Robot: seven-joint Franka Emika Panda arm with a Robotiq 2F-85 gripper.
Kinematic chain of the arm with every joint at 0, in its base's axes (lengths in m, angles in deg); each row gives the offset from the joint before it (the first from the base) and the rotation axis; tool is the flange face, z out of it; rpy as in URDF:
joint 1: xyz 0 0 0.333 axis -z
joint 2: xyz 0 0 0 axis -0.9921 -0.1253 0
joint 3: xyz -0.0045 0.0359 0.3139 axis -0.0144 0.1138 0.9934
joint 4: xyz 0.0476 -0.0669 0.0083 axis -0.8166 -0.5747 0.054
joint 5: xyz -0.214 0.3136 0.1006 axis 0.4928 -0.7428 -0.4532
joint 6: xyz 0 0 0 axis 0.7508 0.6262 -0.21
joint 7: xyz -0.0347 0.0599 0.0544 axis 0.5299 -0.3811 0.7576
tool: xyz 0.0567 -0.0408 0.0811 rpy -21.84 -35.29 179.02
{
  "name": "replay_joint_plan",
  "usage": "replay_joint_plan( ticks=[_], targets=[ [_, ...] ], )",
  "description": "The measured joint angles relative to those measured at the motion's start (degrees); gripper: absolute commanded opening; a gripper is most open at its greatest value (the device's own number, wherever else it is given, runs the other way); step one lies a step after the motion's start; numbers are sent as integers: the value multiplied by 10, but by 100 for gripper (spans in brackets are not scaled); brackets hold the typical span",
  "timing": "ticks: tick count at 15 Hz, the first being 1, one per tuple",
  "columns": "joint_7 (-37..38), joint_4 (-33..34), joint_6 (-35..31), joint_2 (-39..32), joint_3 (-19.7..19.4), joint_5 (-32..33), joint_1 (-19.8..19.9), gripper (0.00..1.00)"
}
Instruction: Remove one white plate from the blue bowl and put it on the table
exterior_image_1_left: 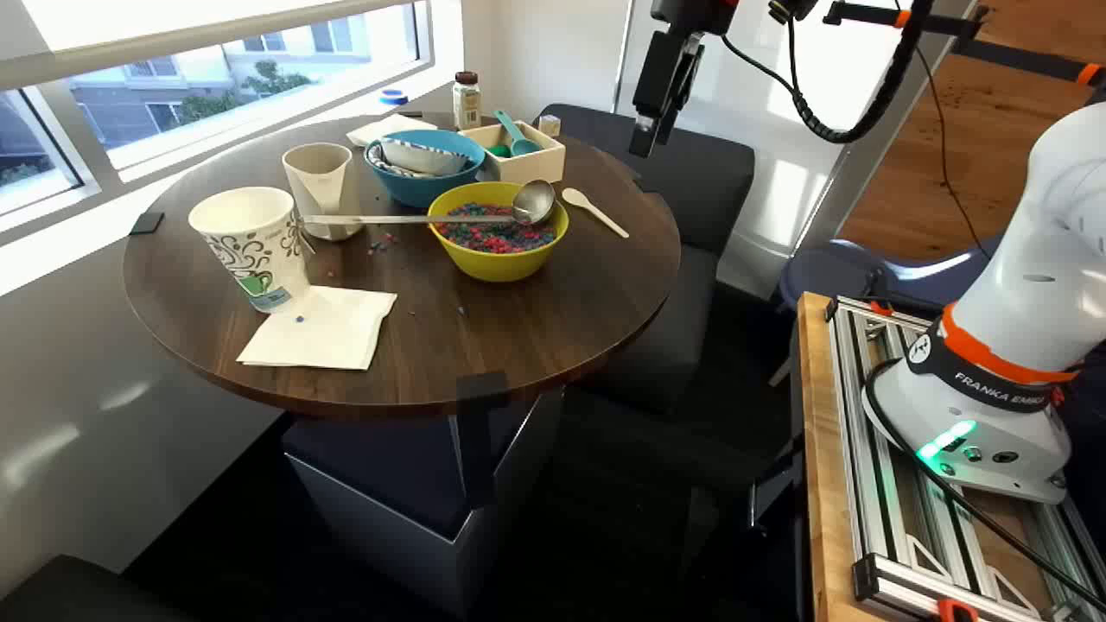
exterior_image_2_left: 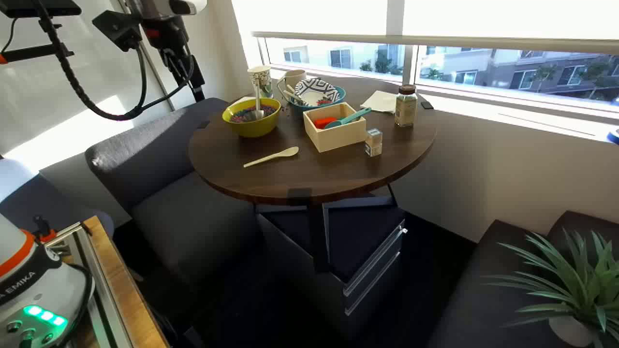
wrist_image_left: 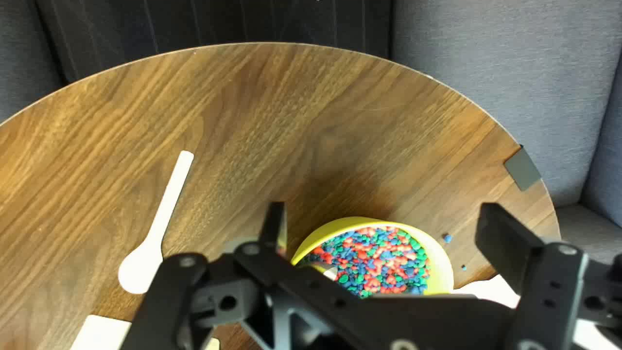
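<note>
The blue bowl (exterior_image_1_left: 429, 189) stands on the dark brown round table (exterior_image_1_left: 518, 337), towards the window. White dishes with a dark pattern (exterior_image_1_left: 423, 158) lie tilted inside it. In an exterior view the bowl (exterior_image_2_left: 342, 94) holds a zigzag-patterned white dish (exterior_image_2_left: 315, 91) with some small red bits in it. My gripper (exterior_image_1_left: 654, 142) is high above the table, to the side of the bowls and apart from them. In the wrist view the gripper (wrist_image_left: 384, 214) has its fingers wide apart with nothing between them, beside the yellow-green bowl (wrist_image_left: 440, 257). The blue bowl is out of the wrist view.
A ladle (exterior_image_1_left: 533, 202) rests in the yellow-green bowl, its handle reaching towards a paper cup (exterior_image_1_left: 255, 246) and a jug (exterior_image_1_left: 324, 186). A wooden box (exterior_image_2_left: 336, 135), a spoon (exterior_image_2_left: 273, 156), a spice jar (exterior_image_2_left: 406, 107), a small shaker (exterior_image_2_left: 373, 143) and napkins (exterior_image_1_left: 320, 333) also stand or lie there.
</note>
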Motion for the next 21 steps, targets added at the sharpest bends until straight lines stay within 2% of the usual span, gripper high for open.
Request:
replay_joint_plan(
  ticks=[15,18,21],
  targets=[
    [3,5,-1,-1,4,5,3,100],
    [18,36,-22,-16,24,37,8,100],
    [41,93,-31,-50,50,96,11,100]
  ],
)
